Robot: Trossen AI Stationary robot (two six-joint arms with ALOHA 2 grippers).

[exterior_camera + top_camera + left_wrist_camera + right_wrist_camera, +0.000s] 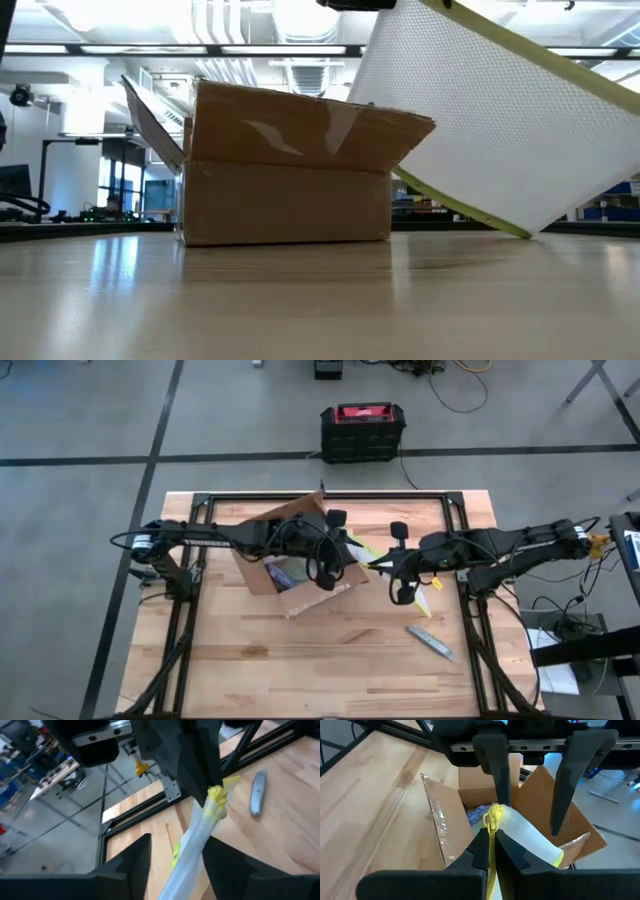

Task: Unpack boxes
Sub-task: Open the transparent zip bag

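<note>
The desk (330,660) carries the brown cardboard carton (290,555) left of its middle, flaps up and top open, with something blue visible inside. Just beside the carton's right side, the clear pouch with the yellow-green edge (372,555) hangs clear of the wood, tilted, its long axis running from the carton out toward the right arm.

Both arms reach in from opposite sides and meet over that pouch. The left pincer (325,550) sits at the carton's right edge, its fingers standing apart on either side of the pouch and, by the look of it, not pressing it. The right pincer (492,845) is clamped tight on the pouch's yellow-green end, and so appears to carry its weight.

The left arm is nearer the carton; the right arm reaches over the pouch. A small grey utility knife (432,644) lies well apart on the desk's right side.
</note>
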